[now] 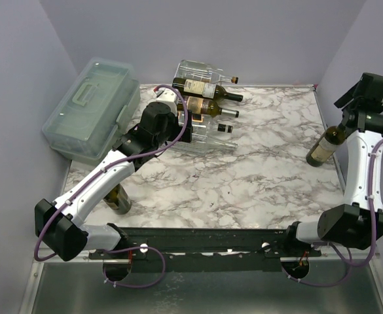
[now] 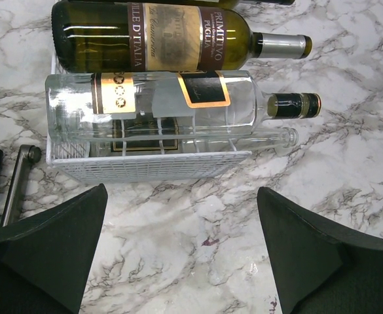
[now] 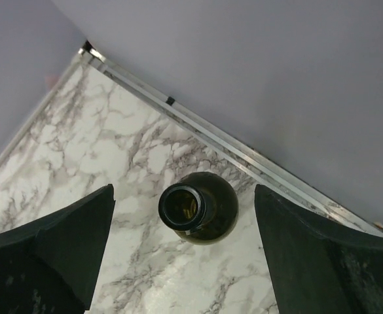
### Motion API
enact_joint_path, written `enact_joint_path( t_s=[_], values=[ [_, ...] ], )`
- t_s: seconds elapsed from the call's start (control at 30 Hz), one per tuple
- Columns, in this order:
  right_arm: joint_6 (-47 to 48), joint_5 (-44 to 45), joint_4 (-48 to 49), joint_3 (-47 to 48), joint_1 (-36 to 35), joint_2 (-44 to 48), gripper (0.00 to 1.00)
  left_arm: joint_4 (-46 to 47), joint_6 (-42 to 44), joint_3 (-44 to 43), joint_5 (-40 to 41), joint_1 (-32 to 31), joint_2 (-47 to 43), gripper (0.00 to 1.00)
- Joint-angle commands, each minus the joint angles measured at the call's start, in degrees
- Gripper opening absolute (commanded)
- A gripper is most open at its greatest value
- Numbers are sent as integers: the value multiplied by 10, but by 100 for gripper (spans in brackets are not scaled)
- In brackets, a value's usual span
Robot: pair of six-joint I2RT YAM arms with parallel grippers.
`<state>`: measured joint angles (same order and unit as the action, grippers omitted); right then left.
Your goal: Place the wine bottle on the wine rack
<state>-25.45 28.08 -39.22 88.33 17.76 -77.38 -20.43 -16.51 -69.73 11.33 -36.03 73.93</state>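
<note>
Two fingers of the right gripper (image 3: 184,190) are hovering wide apart with the standing wine bottle (image 3: 211,212) centred below them, so the grasp is seemingly calling for descending and clamping its neck

This looks like a robot test booth in a lab. Plain lilac walls (image 1: 243,33) box in a marble-patterned table (image 1: 263,183). A left arm (image 1: 103,176) and a right arm (image 1: 360,170) are bolted to a black rail (image 1: 204,237) at its near edge.

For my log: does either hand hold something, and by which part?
Nothing is held. The right hand is open over the neck of the green bottle, not gripping it; the left hand is open, empty.
</note>
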Motion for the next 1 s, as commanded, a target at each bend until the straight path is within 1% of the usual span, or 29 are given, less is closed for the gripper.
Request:
enact_joint_path(
  t_s=[0.0, 0.13, 0.33, 0.47, 0.53, 0.67, 0.83, 0.93, 0.97],
  values=[
    [8, -16, -9, -30, 5, -18, 91, -10, -8, -20, -20, -4, 3, 99],
    [12, -13, -9, -44, 4, -24, 91, -11, -7, -20, -14, -4, 5, 99],
    [10, 18, -6, -42, 4, -40, 87, -13, -11, -20, -22, -3, 4, 99],
    [14, 17, -11, -27, 4, -58, 76, -12, -10, -20, -19, -4, 6, 99],
    [15, 8, -12, -23, 4, -61, 73, -12, -9, -20, -17, -4, 6, 99],
    [21, 16, -23, -10, 4, -75, 73, -12, -9, -21, -19, -4, 8, 99],
    [25, 6, -16, -18, 4, -82, 72, -13, -9, -21, -20, -4, 8, 99],
    [21, 0, -18, -17, 5, -88, 60, -13, -7, -21, -17, -4, 13, 99],
    [19, -4, -17, -21, 5, -88, 60, -14, -5, -22, -17, -4, 15, 99]
  ],
)
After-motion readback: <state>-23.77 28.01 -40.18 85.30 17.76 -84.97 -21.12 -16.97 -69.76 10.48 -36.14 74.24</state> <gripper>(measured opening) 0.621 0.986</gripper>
